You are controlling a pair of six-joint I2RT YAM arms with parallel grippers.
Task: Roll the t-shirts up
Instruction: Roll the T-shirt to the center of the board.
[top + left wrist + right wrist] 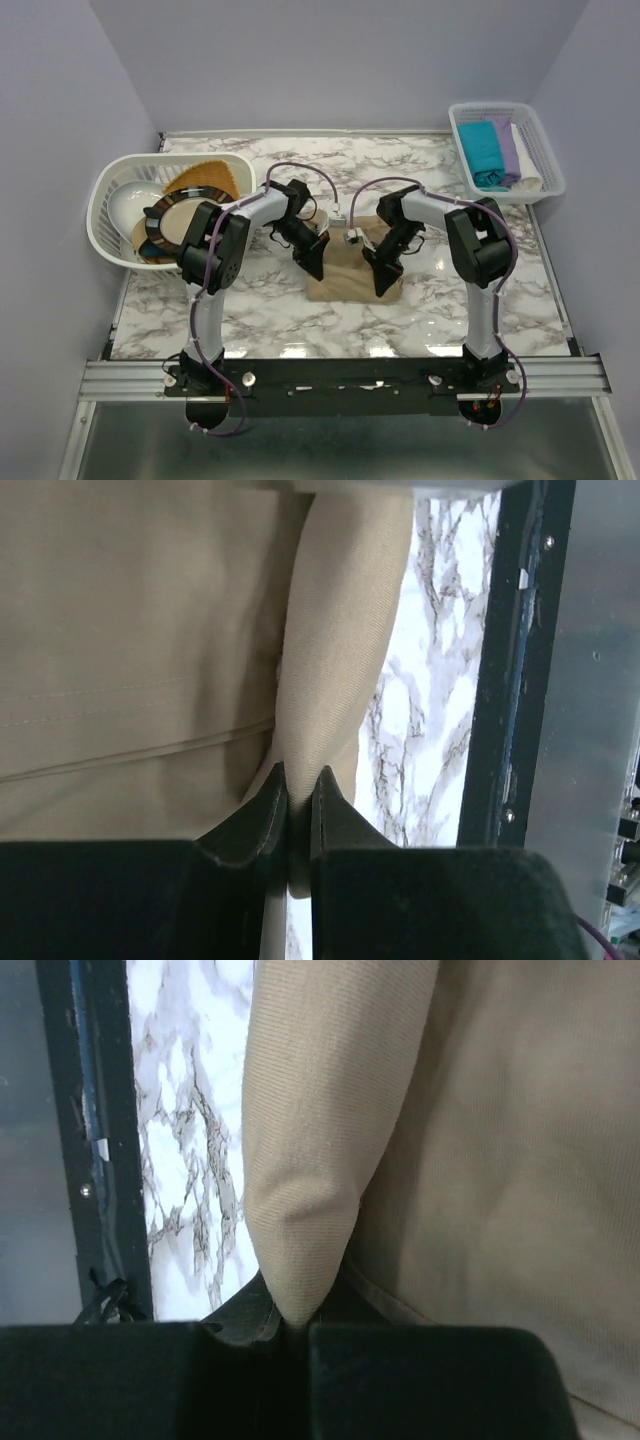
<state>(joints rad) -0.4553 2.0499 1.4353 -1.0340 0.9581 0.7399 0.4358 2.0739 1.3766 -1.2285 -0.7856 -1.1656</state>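
Observation:
A beige t-shirt [350, 272] lies folded narrow in the middle of the marble table. My left gripper [312, 266] is shut on a pinched fold of its near left edge; the left wrist view shows beige cloth [330, 660] squeezed between the black fingers [335, 810]. My right gripper [385, 280] is shut on the near right edge, with a beige fold [310, 1190] running down between its jaws. Teal [482, 150], lilac [507, 145] and white [527, 150] rolled t-shirts lie in the white basket [505, 108] at the back right.
A white laundry basket [115, 180] at the left holds a golden woven round piece [205, 178] and a dark-rimmed plate [165, 222]. The small grey pieces over the shirt's far end are parts of my own grippers. The black table rail [500, 680] runs along the near edge.

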